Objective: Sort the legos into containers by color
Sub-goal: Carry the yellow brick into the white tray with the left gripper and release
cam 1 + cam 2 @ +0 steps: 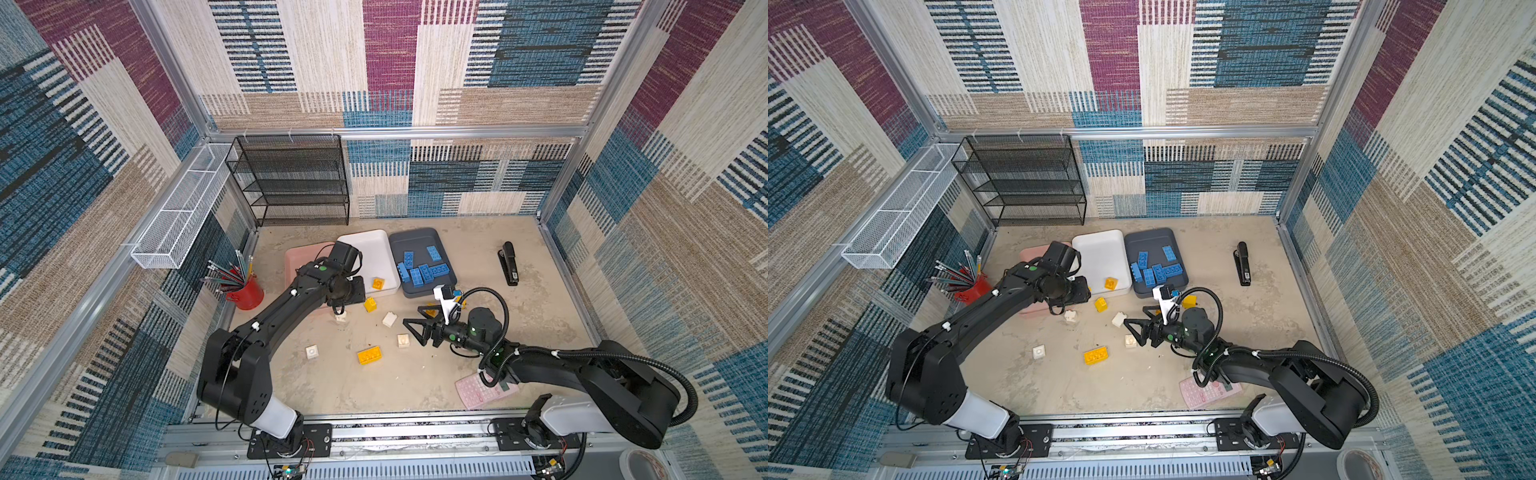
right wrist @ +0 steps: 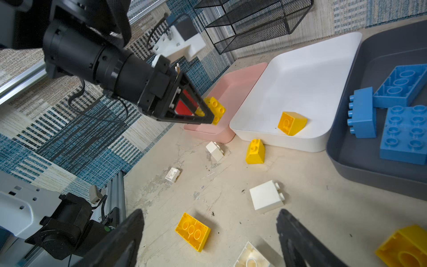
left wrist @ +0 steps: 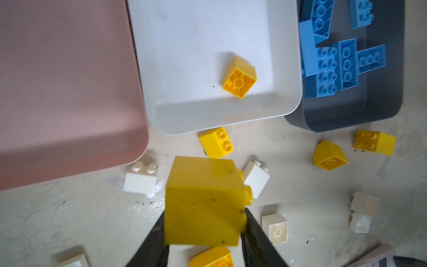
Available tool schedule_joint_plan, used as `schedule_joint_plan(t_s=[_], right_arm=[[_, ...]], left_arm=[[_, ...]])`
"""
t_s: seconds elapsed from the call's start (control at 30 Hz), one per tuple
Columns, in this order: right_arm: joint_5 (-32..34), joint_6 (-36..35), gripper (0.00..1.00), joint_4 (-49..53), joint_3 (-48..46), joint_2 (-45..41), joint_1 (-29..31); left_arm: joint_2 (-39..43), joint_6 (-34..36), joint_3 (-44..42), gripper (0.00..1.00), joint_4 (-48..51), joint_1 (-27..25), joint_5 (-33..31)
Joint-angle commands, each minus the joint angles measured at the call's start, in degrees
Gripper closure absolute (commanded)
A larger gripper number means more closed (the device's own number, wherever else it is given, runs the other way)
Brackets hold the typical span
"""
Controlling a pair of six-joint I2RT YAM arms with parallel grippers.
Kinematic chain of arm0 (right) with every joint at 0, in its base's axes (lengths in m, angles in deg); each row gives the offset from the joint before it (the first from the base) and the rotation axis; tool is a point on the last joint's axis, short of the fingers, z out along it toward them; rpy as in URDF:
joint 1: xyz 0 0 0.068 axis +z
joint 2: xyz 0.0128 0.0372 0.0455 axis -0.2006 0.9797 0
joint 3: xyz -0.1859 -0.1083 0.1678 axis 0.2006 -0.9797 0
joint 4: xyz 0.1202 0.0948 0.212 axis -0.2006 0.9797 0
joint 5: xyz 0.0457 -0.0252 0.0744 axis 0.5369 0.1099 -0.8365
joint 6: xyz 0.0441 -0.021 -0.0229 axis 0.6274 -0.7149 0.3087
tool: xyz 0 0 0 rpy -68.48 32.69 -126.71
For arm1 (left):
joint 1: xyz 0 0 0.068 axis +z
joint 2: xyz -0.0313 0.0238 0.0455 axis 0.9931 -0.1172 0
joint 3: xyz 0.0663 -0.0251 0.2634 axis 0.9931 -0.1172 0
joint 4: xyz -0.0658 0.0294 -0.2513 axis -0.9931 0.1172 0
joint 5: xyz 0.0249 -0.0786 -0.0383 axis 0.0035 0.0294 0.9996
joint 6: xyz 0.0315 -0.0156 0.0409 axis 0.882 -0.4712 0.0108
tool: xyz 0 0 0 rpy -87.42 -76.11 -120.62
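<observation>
Step in hand: yellow transfer. Left pincer (image 3: 204,231) is closed on a yellow brick (image 3: 203,191); right pincer (image 2: 212,231) stands wide, empty. Next, likely: advance over the white tray (image 3: 231,120) ahead, then release.

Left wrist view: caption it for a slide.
Left gripper holds a yellow brick close to the pink tray and white tray.

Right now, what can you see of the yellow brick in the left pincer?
Chunky yellow brick, glossy plastic with dark specks, two-by-two studs turned sideways. The left pincer grips it by the studded face and the underside, off the table, beside a corner of the pink tray. Only the fingers touch it.
</observation>
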Motion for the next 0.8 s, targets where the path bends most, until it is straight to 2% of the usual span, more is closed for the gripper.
schedule_joint_plan(t_s=[0.0,0.27,0.4,0.63,0.77], right_arm=[[-0.5,1.0,0.09,-1.9,0.0,0.2,0.1],[-1.0,2.0,0.09,-2.7,0.2,1.5,0.2],[-0.7,1.8,0.09,-2.0,0.4,1.2,0.2],[0.5,0.8,0.08,1.9,2.0,1.6,0.1],[0.9,0.3,0.08,4.5,3.3,2.0,0.4]], left_arm=[[-5.9,3.8,7.1,0.59,1.3,0.1,0.6],[-24.1,5.5,27.2,0.58,5.4,0.2,0.3],[-30.6,5.7,33.8,0.56,6.6,0.8,-0.1],[-37.7,5.7,41.7,0.43,8.9,1.4,-1.1],[-37.2,5.9,41.9,0.36,9.4,1.6,-2.2]])
